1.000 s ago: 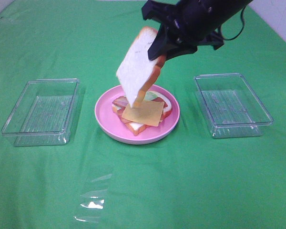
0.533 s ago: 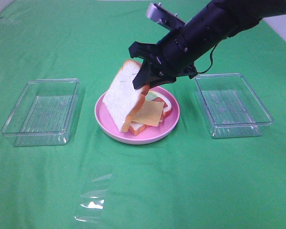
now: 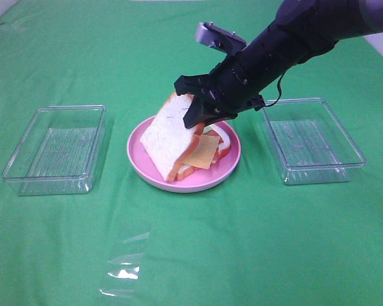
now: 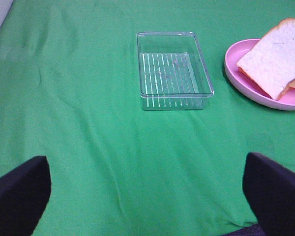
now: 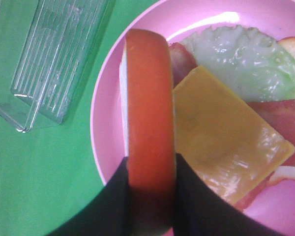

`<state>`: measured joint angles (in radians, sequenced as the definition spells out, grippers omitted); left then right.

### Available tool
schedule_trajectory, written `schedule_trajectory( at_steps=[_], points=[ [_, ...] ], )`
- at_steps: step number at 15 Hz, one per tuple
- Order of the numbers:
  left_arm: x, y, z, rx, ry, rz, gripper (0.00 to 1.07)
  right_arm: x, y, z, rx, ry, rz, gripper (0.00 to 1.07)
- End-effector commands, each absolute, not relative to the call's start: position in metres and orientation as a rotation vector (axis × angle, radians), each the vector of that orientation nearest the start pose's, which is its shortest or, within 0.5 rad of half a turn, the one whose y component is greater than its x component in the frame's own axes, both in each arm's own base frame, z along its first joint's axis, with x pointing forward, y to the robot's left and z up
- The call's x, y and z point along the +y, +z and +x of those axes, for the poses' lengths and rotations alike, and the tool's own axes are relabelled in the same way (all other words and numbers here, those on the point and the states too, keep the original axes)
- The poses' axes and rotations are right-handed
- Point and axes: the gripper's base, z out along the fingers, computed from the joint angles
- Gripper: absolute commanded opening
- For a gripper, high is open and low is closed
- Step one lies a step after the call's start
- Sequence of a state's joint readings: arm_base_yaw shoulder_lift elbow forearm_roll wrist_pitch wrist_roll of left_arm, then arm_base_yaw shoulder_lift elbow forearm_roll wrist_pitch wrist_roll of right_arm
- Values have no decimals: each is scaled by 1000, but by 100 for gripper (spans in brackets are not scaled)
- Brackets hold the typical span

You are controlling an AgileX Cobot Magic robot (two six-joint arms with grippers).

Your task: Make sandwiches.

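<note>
Right arm tilts the top bread slice over the sandwich on the pink plate.

The right arm (image 3: 293, 38) slants down from the far right, its gripper (image 3: 198, 115) clenched on the crust of the bread slice (image 3: 168, 135), whose lower edge meets the pink plate (image 3: 143, 167). Cheese (image 5: 226, 135), bacon (image 5: 278, 115) and lettuce (image 5: 241, 51) lie beneath. The left gripper (image 4: 147, 196) hangs wide open near the left tray (image 4: 173, 69).

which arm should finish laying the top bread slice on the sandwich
Right. Its gripper is shut on the top bread slice, tilted over the cheese on the pink plate. The left gripper hangs open, apart.
</note>
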<state>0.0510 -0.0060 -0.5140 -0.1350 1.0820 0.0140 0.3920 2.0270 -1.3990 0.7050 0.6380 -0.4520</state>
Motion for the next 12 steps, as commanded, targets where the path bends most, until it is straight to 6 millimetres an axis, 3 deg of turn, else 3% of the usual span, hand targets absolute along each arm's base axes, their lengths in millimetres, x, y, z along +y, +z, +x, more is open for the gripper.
schedule_trajectory(
  at_steps=[1, 3, 4, 6, 7, 8, 12],
  points=[
    [-12, 280, -11, 2016, -123, -26, 98, 193, 178, 389, 2565, 632, -474, 51],
    [-12, 280, -11, 2016, -123, -26, 98, 189, 178, 393, 2526, 534, -525, 85],
    [-12, 280, -11, 2016, -123, -26, 98, 186, 180, 394, 2515, 477, -546, 90],
    [-12, 280, -11, 2016, -123, -26, 98, 179, 195, 392, 2500, 367, -575, 90],
    [-12, 280, -11, 2016, -123, -26, 98, 169, 225, 384, 2487, 289, -570, 90],
    [-12, 280, -11, 2016, -123, -26, 98, 166, 237, 379, 2484, 274, -563, 90],
    [-12, 280, -11, 2016, -123, -26, 98, 143, 306, 318, 2665, 275, -571, 90]
  ],
)
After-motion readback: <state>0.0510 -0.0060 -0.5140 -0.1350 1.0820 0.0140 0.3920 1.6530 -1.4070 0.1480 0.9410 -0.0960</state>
